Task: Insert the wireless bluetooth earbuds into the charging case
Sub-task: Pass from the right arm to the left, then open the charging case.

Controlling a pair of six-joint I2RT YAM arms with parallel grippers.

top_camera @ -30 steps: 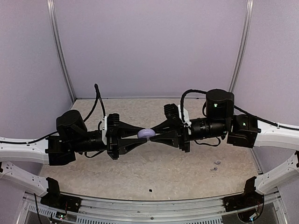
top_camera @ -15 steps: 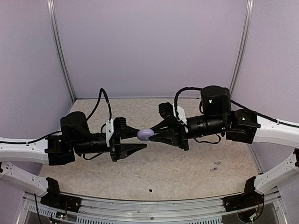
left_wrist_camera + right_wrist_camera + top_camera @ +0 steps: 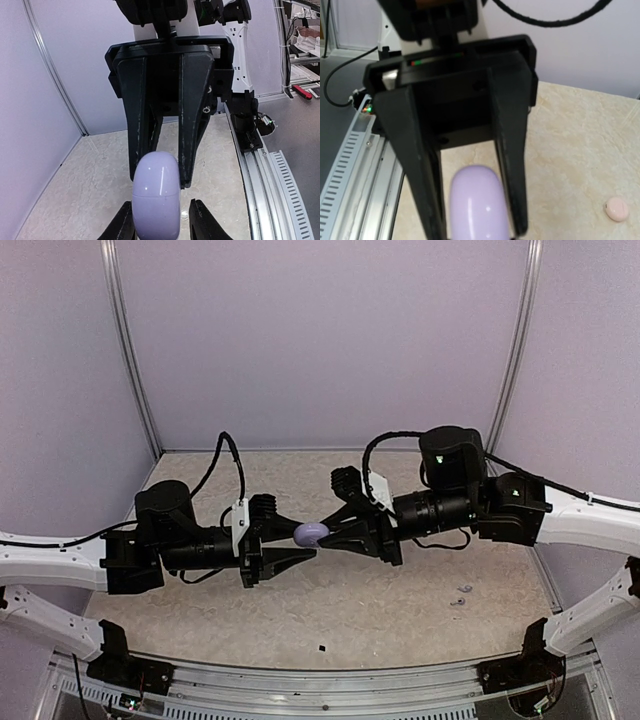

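charging case (image 3: 155,197): glossy smooth plastic | table (image 3: 400,592): matt, mottled stone-look | rail (image 3: 267,175): ribbed metal

Charging case (image 3: 156,200) base cut by lower edge; one earbud plain to see, a smooth pink oval.

Robot lab, test booth.
- Two robot arms (image 3: 50,565) bolted to metal rail (image 3: 330,685) at near edge of table (image 3: 400,610).
- Table top speckled beige, like stone.
- Plain lilac walls (image 3: 320,340) shut booth in on three sides.
- Thin metal posts (image 3: 127,350) stand in back corners.
- Black cables (image 3: 228,455) loop off arms.
- Small red and green lights (image 3: 417,62) glow on black arm part.
- Past booth, wrist views show grey floor (image 3: 297,132), wires (image 3: 300,20), metal frames, red tool (image 3: 302,91).
- Slotted metal strip (image 3: 350,195) runs beside table.
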